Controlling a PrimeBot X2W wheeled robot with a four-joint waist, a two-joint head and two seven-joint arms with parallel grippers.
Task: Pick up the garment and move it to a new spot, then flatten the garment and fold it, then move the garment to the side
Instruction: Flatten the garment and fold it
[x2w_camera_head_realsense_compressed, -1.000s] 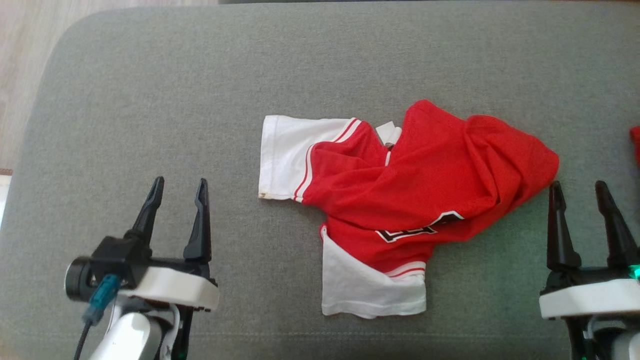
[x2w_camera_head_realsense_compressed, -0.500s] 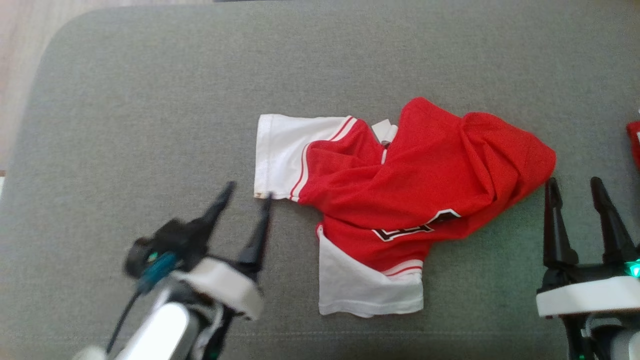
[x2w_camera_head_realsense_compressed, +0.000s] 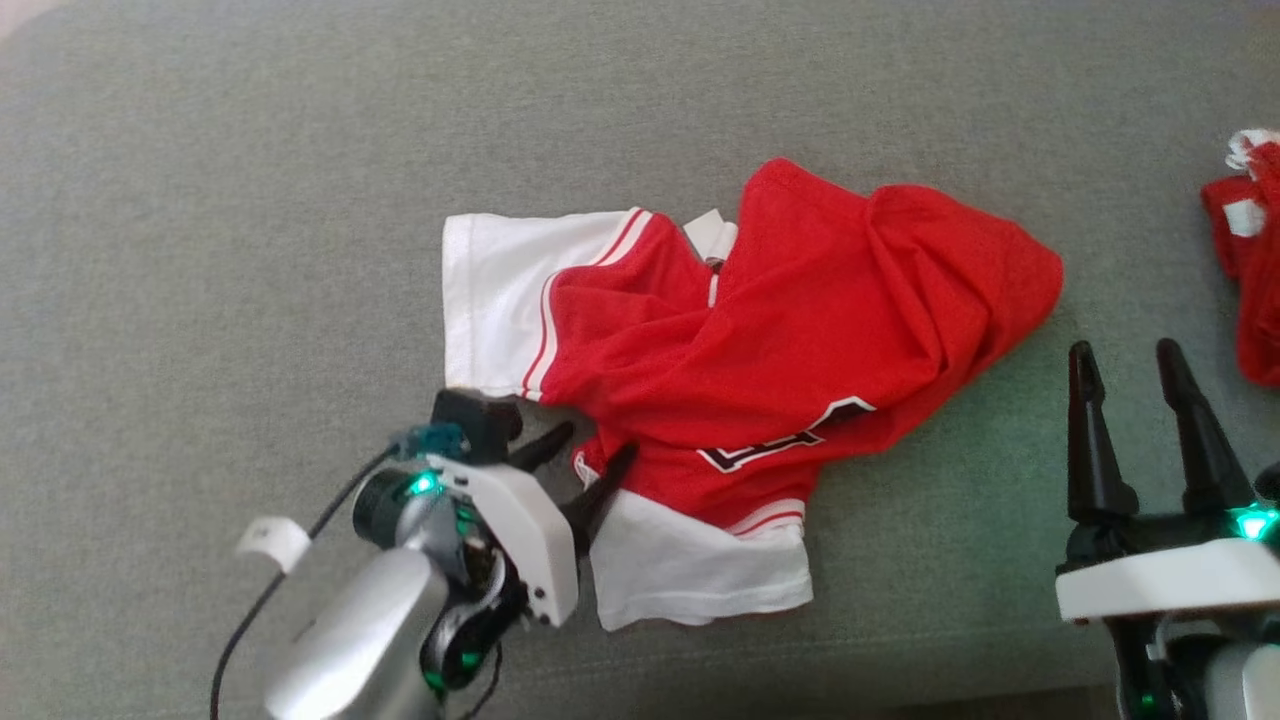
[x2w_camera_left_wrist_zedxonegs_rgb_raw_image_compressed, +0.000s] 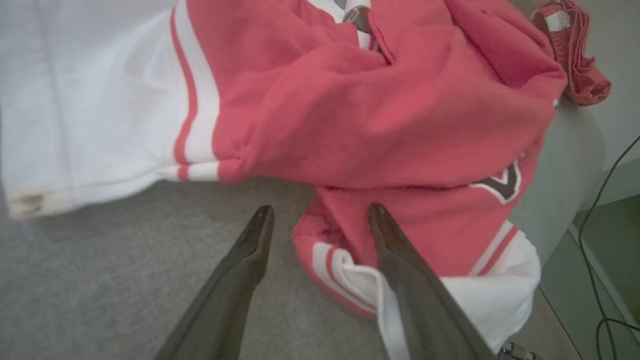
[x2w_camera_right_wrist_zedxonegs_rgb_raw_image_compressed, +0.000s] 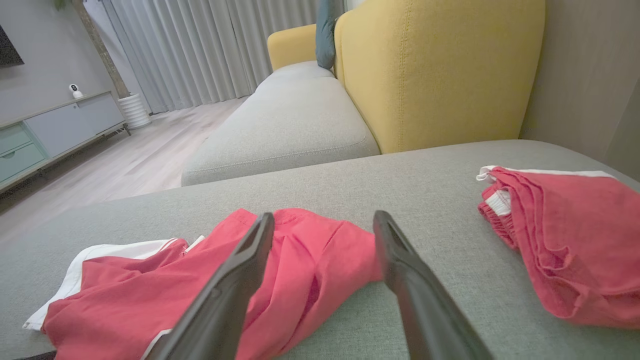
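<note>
The garment (x2w_camera_head_realsense_compressed: 790, 340) is a red jersey with white sleeves, lying crumpled on the grey cushion (x2w_camera_head_realsense_compressed: 250, 200). My left gripper (x2w_camera_head_realsense_compressed: 597, 448) is open at its left side, in the notch between the two white sleeves. In the left wrist view the left gripper (x2w_camera_left_wrist_zedxonegs_rgb_raw_image_compressed: 320, 212) has one fingertip (x2w_camera_left_wrist_zedxonegs_rgb_raw_image_compressed: 260, 220) over bare cushion and the other against the red fabric of the garment (x2w_camera_left_wrist_zedxonegs_rgb_raw_image_compressed: 350, 110). My right gripper (x2w_camera_head_realsense_compressed: 1125, 362) stands open just right of the jersey's red corner, apart from it. The right wrist view shows the garment (x2w_camera_right_wrist_zedxonegs_rgb_raw_image_compressed: 240, 270) past the right gripper (x2w_camera_right_wrist_zedxonegs_rgb_raw_image_compressed: 322, 222).
A second red cloth (x2w_camera_head_realsense_compressed: 1250, 260) lies bunched at the cushion's right edge, and the same red cloth (x2w_camera_right_wrist_zedxonegs_rgb_raw_image_compressed: 560, 235) sits right of my right fingers. Beyond are a yellow sofa back (x2w_camera_right_wrist_zedxonegs_rgb_raw_image_compressed: 435, 65), a wooden floor (x2w_camera_right_wrist_zedxonegs_rgb_raw_image_compressed: 125, 160) and a cabinet (x2w_camera_right_wrist_zedxonegs_rgb_raw_image_compressed: 55, 130).
My left gripper has swung right and forward, from open cushion to the jersey's left edge between the sleeves. The head camera has shifted, showing more of the second red cloth. The right gripper holds still.
</note>
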